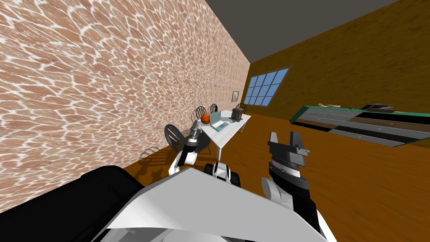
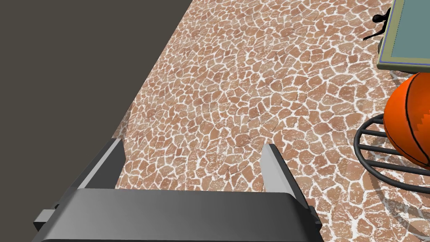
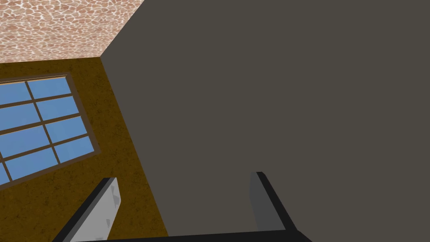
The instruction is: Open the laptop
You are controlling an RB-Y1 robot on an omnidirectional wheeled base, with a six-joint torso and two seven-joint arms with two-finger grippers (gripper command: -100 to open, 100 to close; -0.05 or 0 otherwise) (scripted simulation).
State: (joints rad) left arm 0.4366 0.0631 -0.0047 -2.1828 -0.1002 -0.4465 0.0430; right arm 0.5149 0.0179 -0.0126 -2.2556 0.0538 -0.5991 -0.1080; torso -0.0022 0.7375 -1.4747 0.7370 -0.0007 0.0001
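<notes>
A wooden floor runs along a stone-patterned wall, and near that wall stands the white table. The laptop sits mid-table with its teal screen already raised from the keyboard, so the opening looks done or nearly so; at most a wider tilt is left. The left gripper hovers at the table's near end beside the basketball, fingers wide apart and empty. The right gripper is well short of the table, spread, holding nothing. A brown boxy thing at the table's far end may be a bag; its contents cannot be told
</notes>
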